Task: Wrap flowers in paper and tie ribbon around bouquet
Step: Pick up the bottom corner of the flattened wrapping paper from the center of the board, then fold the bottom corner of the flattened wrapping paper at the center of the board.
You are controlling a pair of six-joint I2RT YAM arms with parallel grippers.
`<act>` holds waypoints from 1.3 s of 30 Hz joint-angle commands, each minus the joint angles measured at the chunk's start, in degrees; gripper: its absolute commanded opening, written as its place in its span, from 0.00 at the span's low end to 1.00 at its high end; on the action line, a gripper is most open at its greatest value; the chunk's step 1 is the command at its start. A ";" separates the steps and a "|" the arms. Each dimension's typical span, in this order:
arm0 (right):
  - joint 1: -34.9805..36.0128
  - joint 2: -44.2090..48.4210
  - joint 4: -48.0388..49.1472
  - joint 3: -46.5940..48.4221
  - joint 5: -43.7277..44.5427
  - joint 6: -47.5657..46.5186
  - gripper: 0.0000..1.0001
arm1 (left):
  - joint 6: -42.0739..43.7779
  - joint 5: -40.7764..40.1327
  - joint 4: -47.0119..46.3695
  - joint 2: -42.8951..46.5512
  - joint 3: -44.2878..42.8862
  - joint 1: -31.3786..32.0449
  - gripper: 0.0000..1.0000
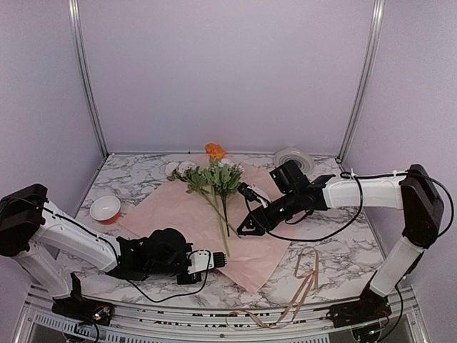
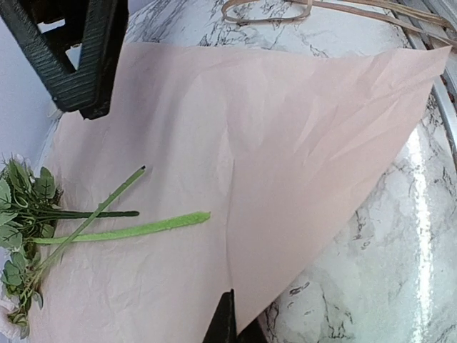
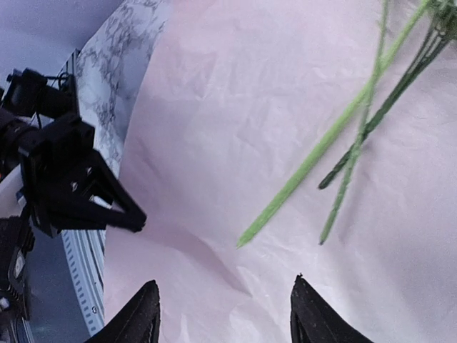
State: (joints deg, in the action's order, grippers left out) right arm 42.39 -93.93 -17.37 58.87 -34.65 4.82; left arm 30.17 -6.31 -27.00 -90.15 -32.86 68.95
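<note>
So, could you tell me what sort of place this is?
Probably a robot test booth: plain lilac walls on metal posts, a marble-pattern table, and two arms bolted at its near edge.

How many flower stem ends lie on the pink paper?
3: a thick light-green stem, a dark stem beside it, a thin slanted stem crossing both. Leaves may hide others.
</note>
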 commanded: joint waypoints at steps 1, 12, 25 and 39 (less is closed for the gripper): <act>-5.36 -5.61 2.86 3.18 0.89 5.13 0.59 | -5.20 5.04 2.17 1.16 -1.50 -0.40 0.00; -8.64 -13.82 2.83 1.93 11.17 5.60 0.57 | -14.51 19.48 2.22 -0.24 -4.94 -12.16 0.00; -14.62 -6.12 4.73 0.88 -9.45 0.89 0.59 | -19.27 25.58 2.66 -7.40 -11.30 -23.39 0.00; -14.36 -8.76 12.58 2.54 -22.19 3.33 0.47 | -21.17 38.77 2.92 -3.92 -9.80 -25.26 0.00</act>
State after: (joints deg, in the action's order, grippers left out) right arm 26.57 -97.80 -8.12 58.13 -52.36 5.43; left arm 10.70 25.04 -24.56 -96.77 -43.46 43.48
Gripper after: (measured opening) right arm 0.539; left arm 0.004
